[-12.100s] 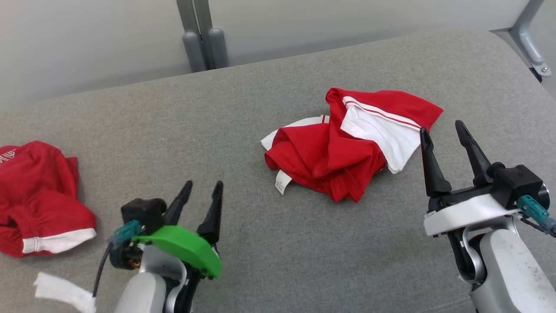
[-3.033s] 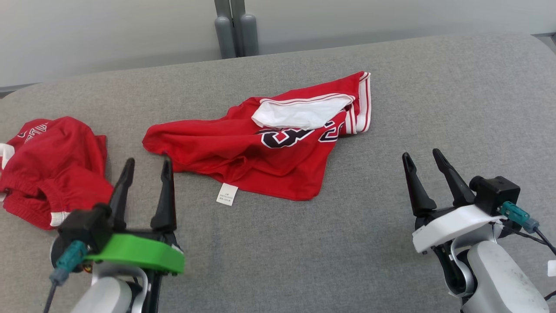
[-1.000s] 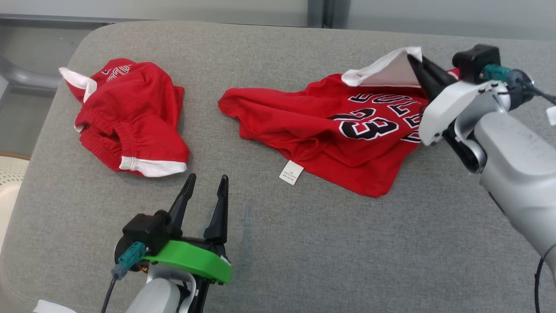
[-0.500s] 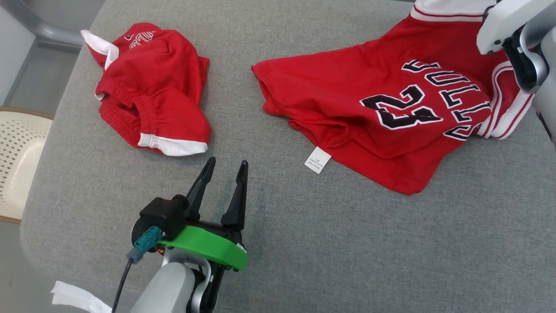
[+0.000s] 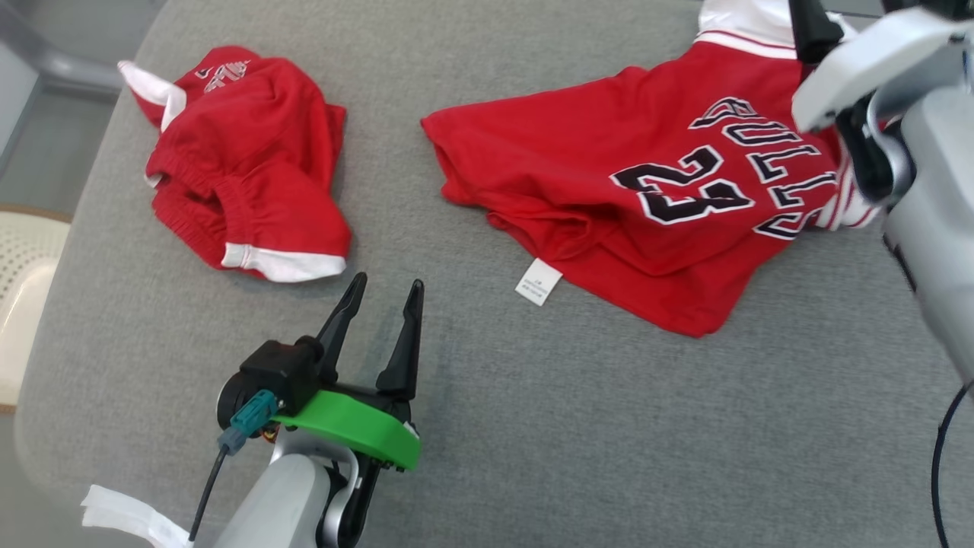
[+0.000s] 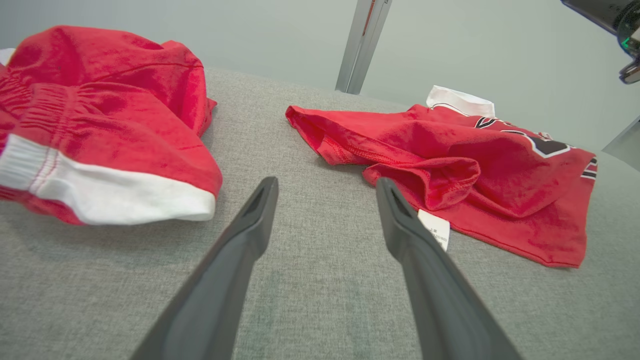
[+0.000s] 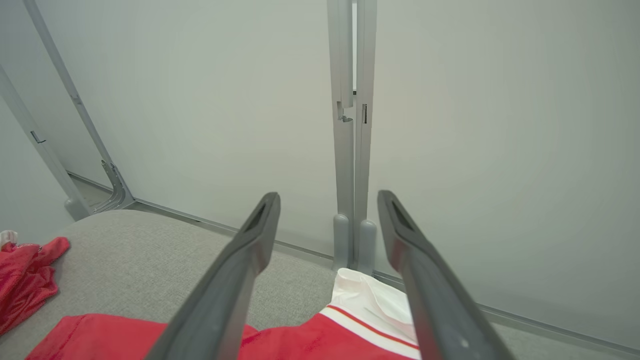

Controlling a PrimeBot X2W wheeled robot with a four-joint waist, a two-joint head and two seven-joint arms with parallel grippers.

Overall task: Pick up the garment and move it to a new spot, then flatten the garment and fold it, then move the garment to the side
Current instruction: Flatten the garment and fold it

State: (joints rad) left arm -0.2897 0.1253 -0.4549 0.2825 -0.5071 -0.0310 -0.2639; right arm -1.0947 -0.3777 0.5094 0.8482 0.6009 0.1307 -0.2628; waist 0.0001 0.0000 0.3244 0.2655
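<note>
Red jersey (image 5: 593, 152) with a black number 23 and black letters lies print side up on the grey fabric-covered tabletop (image 5: 609, 426). It is mostly spread out, with some folds along its left and near edges.

Far to the left of the jersey, past the edge of the tabletop, a part of a pale perforated basket (image 5: 23, 289) is visible. Red shorts (image 5: 243, 175) with a white hem lie crumpled to the left of the jersey, well apart from it.

The left hand (image 5: 386, 281) is nearer to the robot than the jersey and to the left of it, over bare tabletop. Its two dark fingers are spread and there is nothing between them. They point toward the gap between the shorts and the jersey.

A small white label (image 5: 539, 281) comes out from the near edge of the jersey and lies flat on the tabletop.

At the far right corner of the jersey there is a white part (image 7: 370, 300) with a thin red stripe. The right hand (image 7: 328, 196) is above this corner, fingers spread wide, holding nothing. Between them the pale wall (image 7: 500, 150) and a grey post (image 7: 352, 150) behind the jersey are visible. The fingers do not touch the cloth.
</note>
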